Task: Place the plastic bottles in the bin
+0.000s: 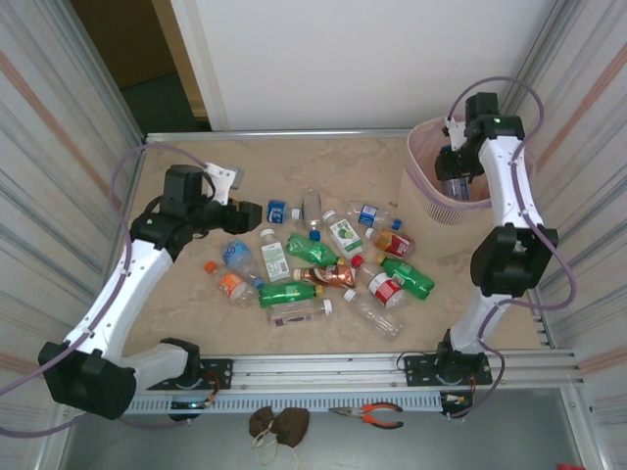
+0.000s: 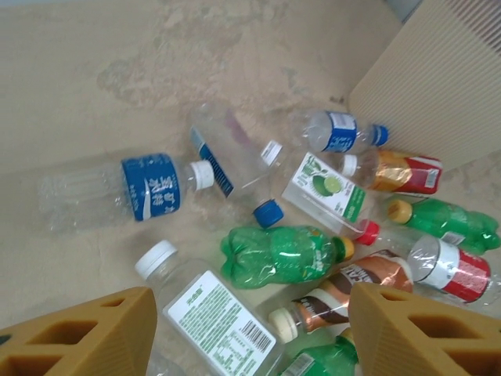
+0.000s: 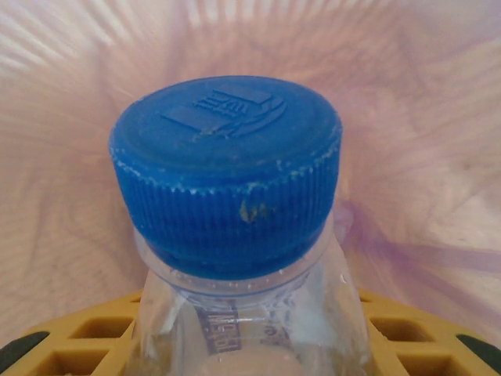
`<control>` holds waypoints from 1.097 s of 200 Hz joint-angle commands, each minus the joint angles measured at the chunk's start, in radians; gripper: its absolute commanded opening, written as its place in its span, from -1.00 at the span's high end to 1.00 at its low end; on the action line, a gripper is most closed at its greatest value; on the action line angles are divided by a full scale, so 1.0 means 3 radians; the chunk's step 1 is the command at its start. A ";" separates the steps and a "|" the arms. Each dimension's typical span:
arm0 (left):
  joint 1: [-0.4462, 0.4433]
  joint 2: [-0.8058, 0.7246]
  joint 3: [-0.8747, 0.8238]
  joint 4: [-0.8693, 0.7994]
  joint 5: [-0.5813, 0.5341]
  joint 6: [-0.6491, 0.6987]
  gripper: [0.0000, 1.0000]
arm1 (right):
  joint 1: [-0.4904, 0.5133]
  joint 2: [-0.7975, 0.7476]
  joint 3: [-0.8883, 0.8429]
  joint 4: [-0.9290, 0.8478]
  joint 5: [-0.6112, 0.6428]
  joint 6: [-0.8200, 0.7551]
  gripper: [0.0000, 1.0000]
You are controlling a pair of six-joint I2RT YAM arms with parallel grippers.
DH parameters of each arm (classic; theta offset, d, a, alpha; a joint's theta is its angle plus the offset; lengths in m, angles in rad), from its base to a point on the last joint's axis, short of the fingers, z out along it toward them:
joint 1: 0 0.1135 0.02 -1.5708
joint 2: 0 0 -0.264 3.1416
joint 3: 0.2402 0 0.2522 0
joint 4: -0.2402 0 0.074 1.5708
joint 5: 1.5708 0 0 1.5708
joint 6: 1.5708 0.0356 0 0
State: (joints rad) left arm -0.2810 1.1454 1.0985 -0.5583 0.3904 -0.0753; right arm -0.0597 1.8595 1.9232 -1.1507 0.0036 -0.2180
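Note:
Several plastic bottles [image 1: 323, 266] lie scattered mid-table, clear, green and amber. My left gripper [image 1: 247, 215] hovers open at the pile's left side. In the left wrist view its yellow fingers [image 2: 86, 337] frame a white-capped bottle with a white label [image 2: 211, 313], with a green bottle [image 2: 286, 254] and a brown one [image 2: 344, 290] just beyond; nothing is gripped. My right gripper [image 1: 453, 184] is over the bin [image 1: 423, 186] at the back right. It is shut on a clear bottle with a blue cap [image 3: 227, 172], cap pointing into the pink bag [image 3: 423, 117].
The bin's beige wall [image 2: 438, 86] stands close behind the far bottles. Corrugated walls close in both sides of the table. A metal rail [image 1: 323, 367] runs along the near edge; orange pliers [image 1: 372, 415] and a brown object [image 1: 277, 423] lie below it.

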 commanded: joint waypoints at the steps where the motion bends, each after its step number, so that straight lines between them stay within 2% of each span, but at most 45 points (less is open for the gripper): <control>1: 0.0051 0.0038 -0.0109 -0.0108 -0.0098 0.0029 -0.32 | -0.0025 0.0210 -0.0031 -0.0175 0.0038 -0.0052 0.20; 44: 0.0082 0.0156 -0.0267 -0.0285 -0.0361 0.0032 -0.32 | -0.0031 0.0465 -0.0458 0.0081 0.0003 0.0004 0.19; 85: 0.0094 0.0209 -0.0387 -0.0353 -0.0588 -0.0197 -0.32 | -0.0046 0.0674 -0.0643 0.0204 -0.0036 0.0054 0.14; 113: 0.0098 0.0102 -0.0516 -0.0281 -0.0666 -0.0357 -0.35 | -0.0046 0.0706 -0.0748 0.0279 -0.0039 0.0072 0.03; 175: 0.0112 -0.0136 -0.0621 -0.0301 -0.0720 -0.0677 -0.37 | -0.0040 0.0487 -0.0755 0.0288 -0.0133 0.0138 -0.42; 219: 0.0110 -0.0383 -0.0705 -0.0331 -0.0895 -0.1055 -0.37 | -0.0031 0.0131 -0.0737 0.0272 -0.0180 0.0194 -0.53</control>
State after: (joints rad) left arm -0.2558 1.0794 0.9104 -0.6350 0.1738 -0.2947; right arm -0.0723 1.9984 1.6974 -1.0546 -0.0261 -0.1875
